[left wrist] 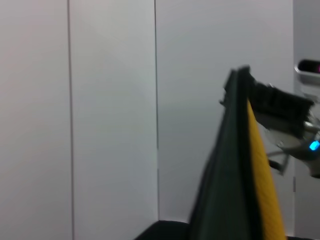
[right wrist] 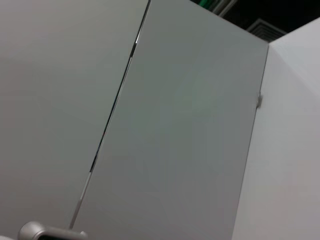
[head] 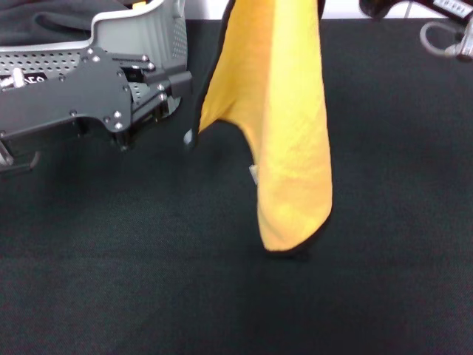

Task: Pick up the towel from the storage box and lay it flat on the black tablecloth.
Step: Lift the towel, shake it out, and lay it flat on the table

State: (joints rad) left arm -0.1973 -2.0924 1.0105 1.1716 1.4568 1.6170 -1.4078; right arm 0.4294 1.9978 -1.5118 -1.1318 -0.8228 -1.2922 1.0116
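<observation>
The towel (head: 284,126) hangs in a long fold from above the top of the head view, orange-yellow face toward me, small white tag (head: 253,174) at its edge. Its lower end is at or just above the black tablecloth (head: 111,259); I cannot tell which. In the left wrist view the towel (left wrist: 260,190) shows its dark grey back and orange face, with my right gripper (left wrist: 272,107) shut on its top corner. My left gripper (head: 171,89) is low at the left, in front of the storage box (head: 140,37), a short way left of the hanging towel.
Dark grey fabric (head: 44,22) lies in the storage box at the back left. The box's black label (head: 37,78) shows behind my left arm. Part of my right arm and a cable (head: 443,37) are at the back right. The right wrist view shows mostly wall panels.
</observation>
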